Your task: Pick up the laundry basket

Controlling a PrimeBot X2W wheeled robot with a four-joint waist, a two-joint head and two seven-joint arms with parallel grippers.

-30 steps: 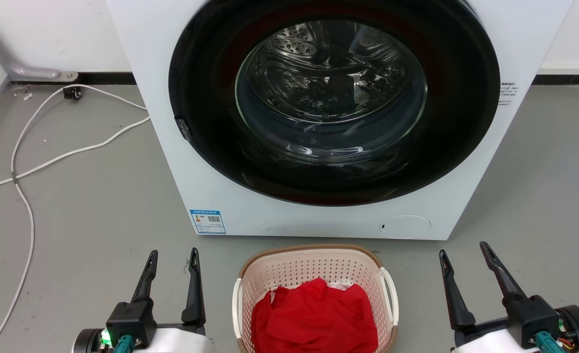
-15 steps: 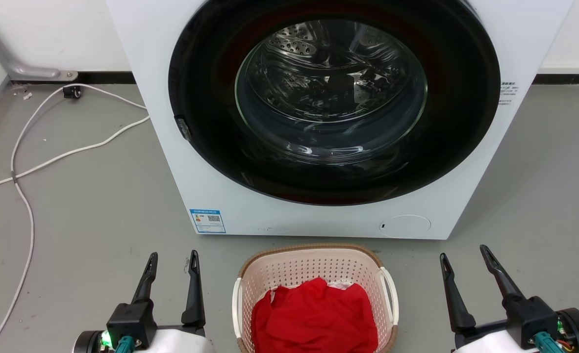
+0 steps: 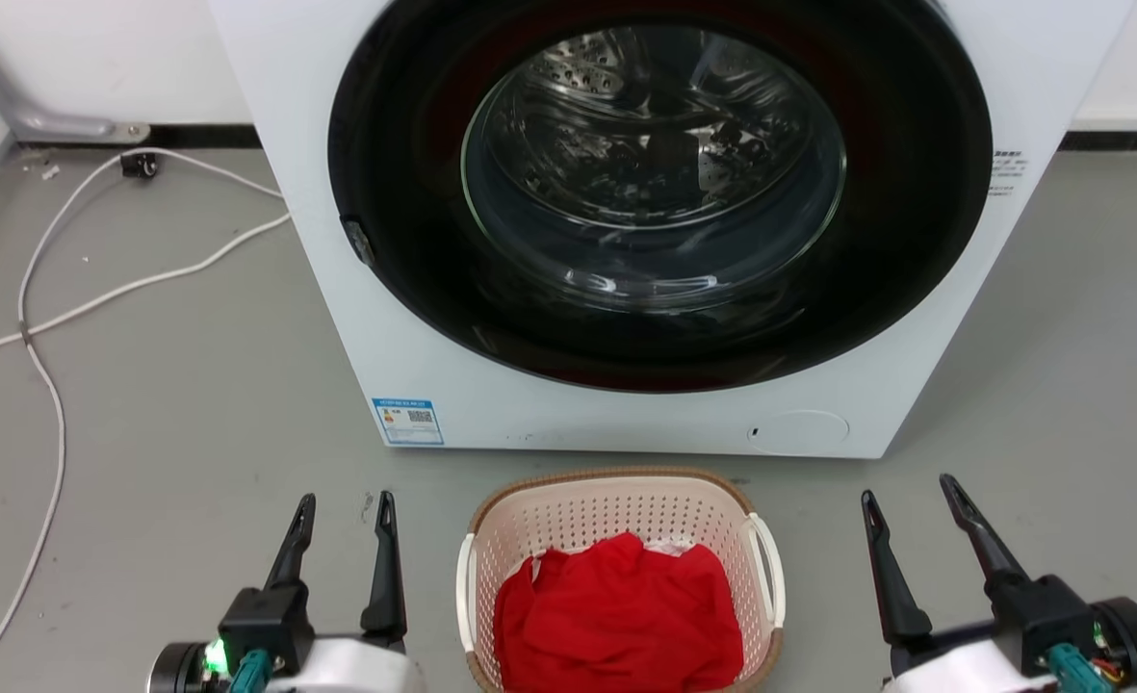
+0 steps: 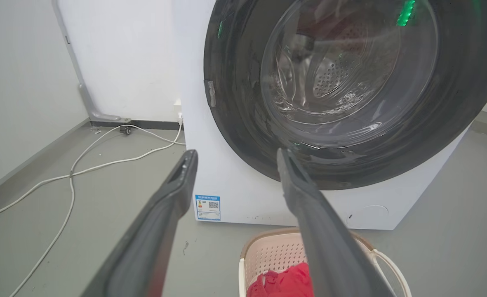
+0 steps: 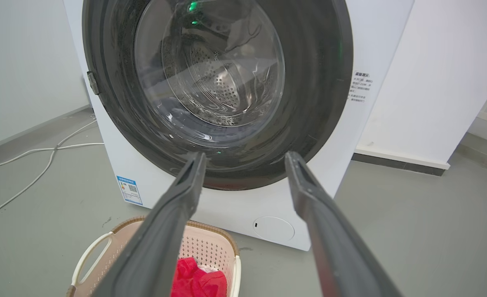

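Before white front-loading washer (image 3: 452, 385): pink-beige perforated plastic laundry basket (image 3: 616, 510).
In basket: crumpled red cloth (image 3: 616, 616).

I see laundry basket (image 3: 616, 510) as smooth pale plastic, perforated walls, brown woven-look rim. Red cloth (image 3: 616, 616) inside soft, matt, crumpled. Washer (image 3: 549, 414) front smooth white, slight sheen; door glass (image 3: 653, 192) glossy, reflective; drum (image 3: 607, 77) behind it shiny perforated metal. Floor (image 3: 173, 414) matt grey, faintly scuffed. Left gripper (image 3: 346, 497), right gripper (image 3: 906, 486): fingers (image 3: 382, 568) matt dark, plastic by my read
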